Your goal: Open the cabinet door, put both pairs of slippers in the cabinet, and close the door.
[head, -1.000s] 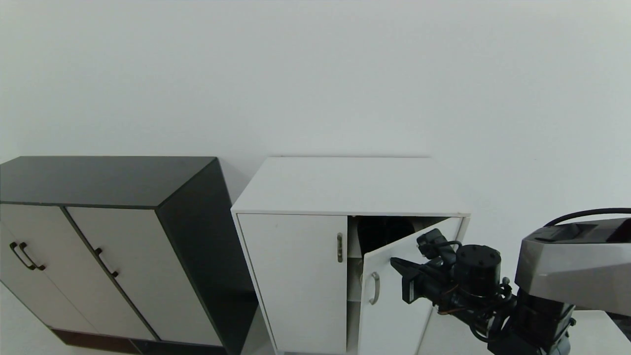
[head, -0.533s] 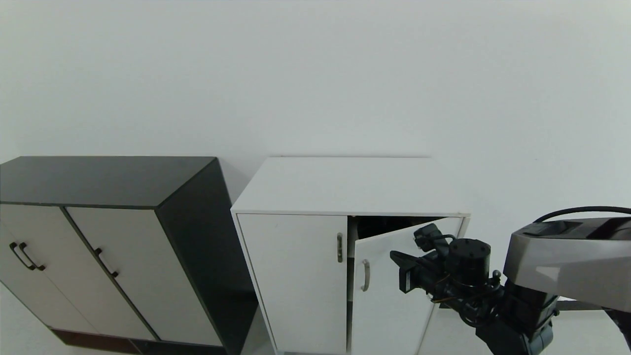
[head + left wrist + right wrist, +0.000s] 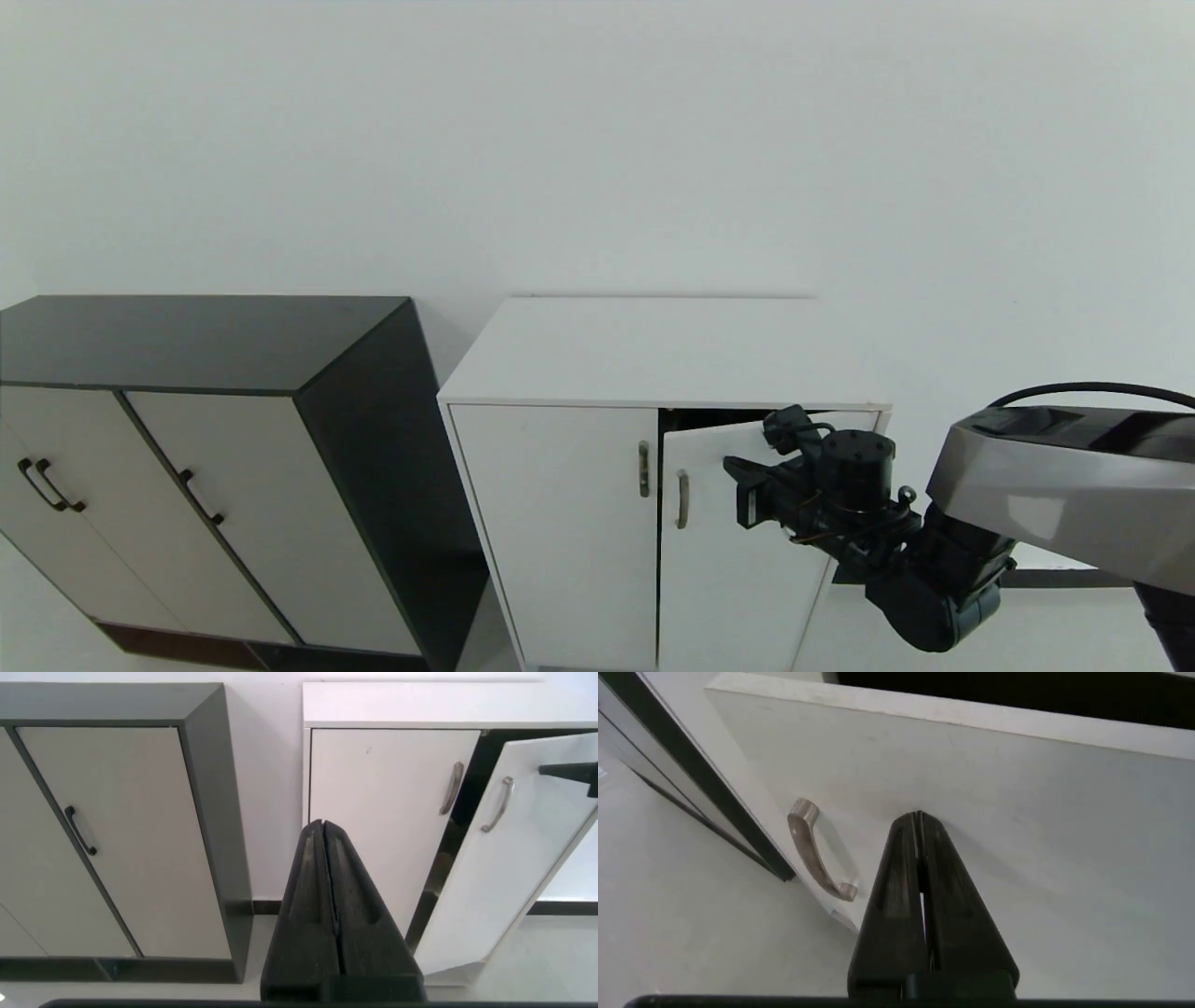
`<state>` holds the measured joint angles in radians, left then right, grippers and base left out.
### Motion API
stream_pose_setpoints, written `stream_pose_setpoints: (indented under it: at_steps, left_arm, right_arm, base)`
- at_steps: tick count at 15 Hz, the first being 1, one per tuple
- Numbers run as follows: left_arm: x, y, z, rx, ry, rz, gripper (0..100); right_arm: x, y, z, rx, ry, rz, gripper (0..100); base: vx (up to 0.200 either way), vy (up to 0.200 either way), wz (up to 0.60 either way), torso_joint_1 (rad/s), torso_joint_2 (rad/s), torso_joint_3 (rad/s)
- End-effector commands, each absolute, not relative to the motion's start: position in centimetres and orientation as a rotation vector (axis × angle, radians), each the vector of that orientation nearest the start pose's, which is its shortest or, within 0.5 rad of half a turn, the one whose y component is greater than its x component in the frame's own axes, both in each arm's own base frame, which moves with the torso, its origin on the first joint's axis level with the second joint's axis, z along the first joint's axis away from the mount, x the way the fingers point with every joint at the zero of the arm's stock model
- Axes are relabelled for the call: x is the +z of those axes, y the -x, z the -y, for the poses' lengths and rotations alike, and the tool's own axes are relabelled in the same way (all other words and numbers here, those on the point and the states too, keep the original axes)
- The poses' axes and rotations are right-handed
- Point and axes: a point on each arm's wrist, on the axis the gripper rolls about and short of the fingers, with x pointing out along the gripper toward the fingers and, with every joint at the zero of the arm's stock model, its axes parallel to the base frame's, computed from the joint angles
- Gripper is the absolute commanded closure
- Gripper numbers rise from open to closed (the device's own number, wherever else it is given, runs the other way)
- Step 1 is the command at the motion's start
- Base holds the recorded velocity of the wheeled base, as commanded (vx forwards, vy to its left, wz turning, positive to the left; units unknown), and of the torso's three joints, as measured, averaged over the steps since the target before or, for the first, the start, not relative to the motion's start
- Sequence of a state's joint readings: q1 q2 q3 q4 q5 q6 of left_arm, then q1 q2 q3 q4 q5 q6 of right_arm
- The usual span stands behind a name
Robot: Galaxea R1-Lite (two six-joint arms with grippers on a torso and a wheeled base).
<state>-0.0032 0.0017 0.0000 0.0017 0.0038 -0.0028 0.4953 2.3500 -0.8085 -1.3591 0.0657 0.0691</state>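
Observation:
The white cabinet [image 3: 653, 350] stands against the wall, its left door shut. Its right door [image 3: 728, 569] is ajar by a narrow gap, with dark interior showing along the top edge. My right gripper [image 3: 733, 464] is shut, its tips against the door's outer face, just right of the curved metal handle [image 3: 681, 499]. In the right wrist view the shut gripper [image 3: 918, 819] rests on the door panel [image 3: 1055, 831] beside the handle [image 3: 820, 849]. My left gripper [image 3: 323, 826] is shut and empty, held back from the cabinet [image 3: 392, 784] and pointing at it.
A second cabinet [image 3: 187, 341] with a black top and side and two pale doors stands to the left of the white one, a narrow gap between them. Pale floor [image 3: 523, 980] lies in front. A plain wall is behind.
The right door has swung from well ajar to nearly shut. My right gripper has moved forward and to the left with it, staying on the door face.

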Motion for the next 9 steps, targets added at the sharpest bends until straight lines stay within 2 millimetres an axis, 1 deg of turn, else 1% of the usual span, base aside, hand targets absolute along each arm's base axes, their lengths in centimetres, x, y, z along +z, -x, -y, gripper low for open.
stream_pose_setpoints:
  at_steps: [1, 9]
  left_arm:
    - [7.5, 2.3, 0.0, 0.002, 0.002, -0.003, 100]
    - [7.5, 2.3, 0.0, 0.003, 0.002, -0.003, 100]
  right_arm:
    - [2.1, -34.8, -18.9, 0.551, -0.030, -0.192, 100]
    - [1.1, -36.0, -18.4, 0.524, -0.028, -0.208, 100]
  base:
    - [0.000, 0.000, 0.00, 0.000, 0.00, 0.000]
    - [0.000, 0.000, 0.00, 0.000, 0.00, 0.000]
